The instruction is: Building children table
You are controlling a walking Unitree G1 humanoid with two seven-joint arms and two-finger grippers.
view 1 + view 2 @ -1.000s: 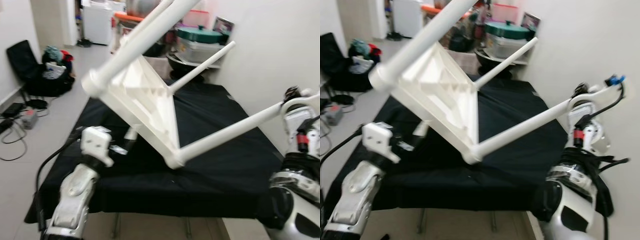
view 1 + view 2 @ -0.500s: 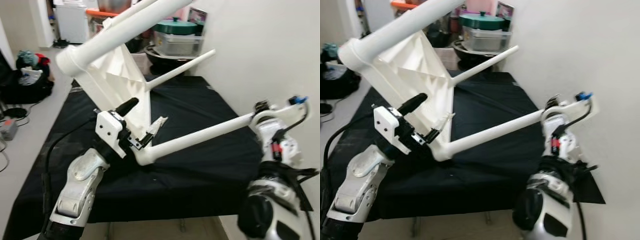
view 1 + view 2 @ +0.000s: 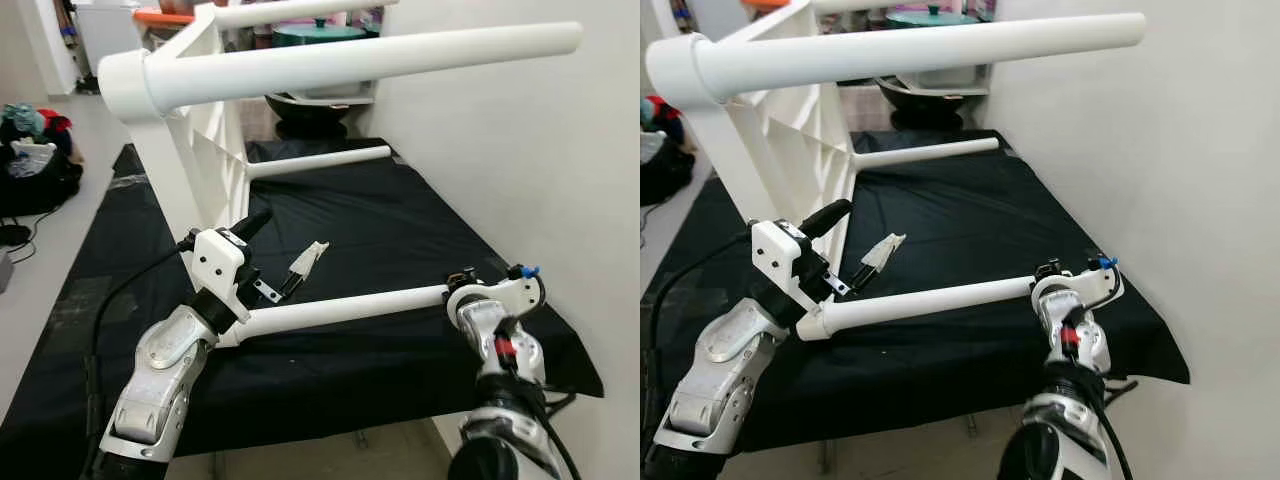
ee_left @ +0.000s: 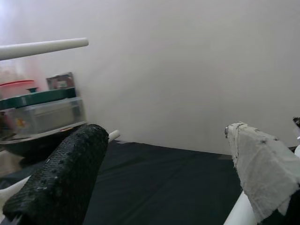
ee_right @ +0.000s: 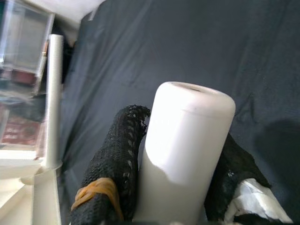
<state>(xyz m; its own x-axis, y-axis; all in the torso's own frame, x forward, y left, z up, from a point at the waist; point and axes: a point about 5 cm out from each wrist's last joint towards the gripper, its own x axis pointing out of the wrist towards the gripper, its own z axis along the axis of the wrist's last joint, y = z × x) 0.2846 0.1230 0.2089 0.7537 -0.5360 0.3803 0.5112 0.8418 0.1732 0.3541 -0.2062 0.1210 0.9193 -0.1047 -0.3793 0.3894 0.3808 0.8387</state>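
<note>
From the head cameras I see the white plastic children's table (image 3: 200,150) tipped on its side over the black-draped surface (image 3: 400,220); its ribbed underside faces the wall and its smooth round legs run out level. The lowest leg (image 3: 340,308) spans between my two arms; my left tool (image 3: 280,255) sits at the leg's socket end near the tabletop, fingers spread, one black and one wrapped in pale tape, not closed on anything; my right tool (image 3: 1065,285) is at the leg's free end, by the surface's edge beside the white wall (image 3: 520,150). Behind the table stand a green-lidded pot (image 3: 320,35) and clear containers.

In the left wrist view, the knobbly black finger (image 4: 65,178) and the cloth-taped finger (image 4: 262,168) stand well apart; another leg (image 4: 42,48) crosses high up.

In the right wrist view, my black mesh-textured fingers (image 5: 115,164) clamp either side of the leg's rounded end (image 5: 187,140); an orange rubber band (image 5: 96,190) rings one finger.
</note>
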